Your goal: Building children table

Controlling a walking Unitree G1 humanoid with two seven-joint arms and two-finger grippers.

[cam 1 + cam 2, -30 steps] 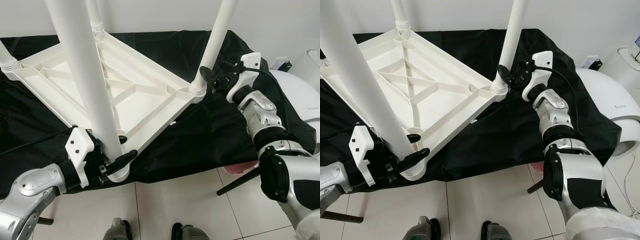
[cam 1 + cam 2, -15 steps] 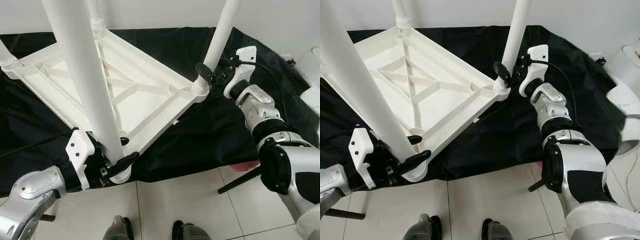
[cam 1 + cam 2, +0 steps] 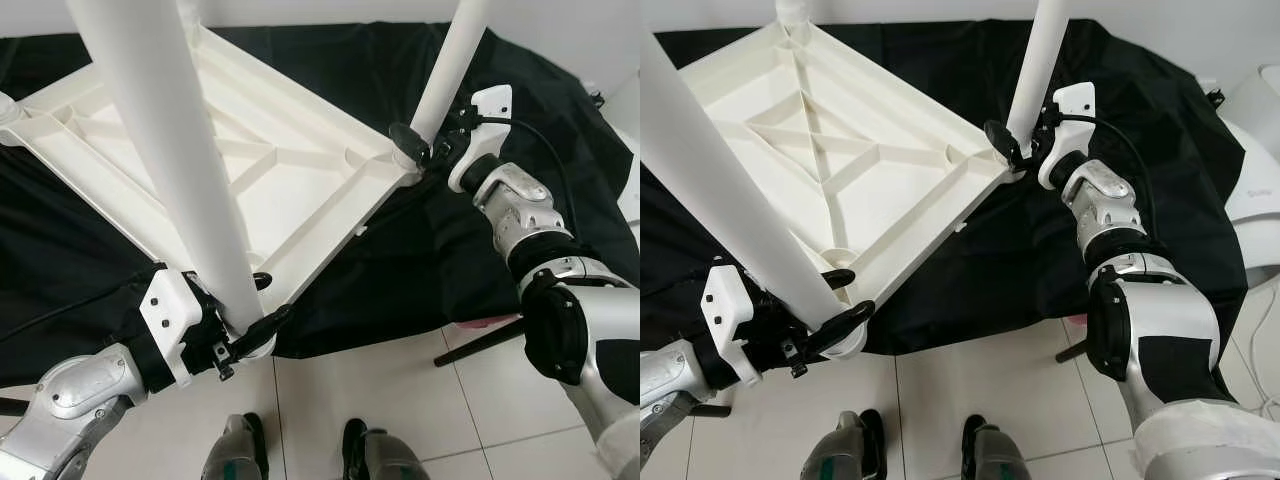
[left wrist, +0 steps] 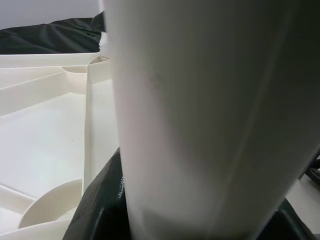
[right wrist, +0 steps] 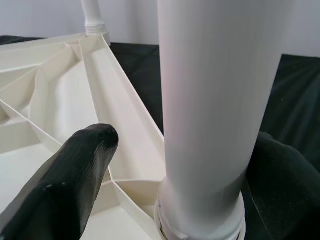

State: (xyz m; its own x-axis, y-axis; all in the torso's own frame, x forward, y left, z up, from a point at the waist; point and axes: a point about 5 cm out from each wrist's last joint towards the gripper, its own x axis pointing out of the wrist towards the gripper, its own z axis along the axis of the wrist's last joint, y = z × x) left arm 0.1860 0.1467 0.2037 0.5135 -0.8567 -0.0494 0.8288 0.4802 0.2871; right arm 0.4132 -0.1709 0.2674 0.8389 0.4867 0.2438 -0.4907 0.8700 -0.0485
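The white table (image 3: 240, 170) lies upside down on a black cloth (image 3: 440, 240), its legs rising out of the frame so their tops are cut off. The left gripper (image 3: 250, 325) is clamped around the base of the near leg (image 3: 170, 150) at the table's front corner; the leg hides most of its fingers. The right gripper (image 3: 425, 150) straddles the right leg (image 3: 450, 60) just above its socket; one finger (image 5: 75, 175) stands clear of the leg, the other is half hidden, so whether it grips I cannot tell.
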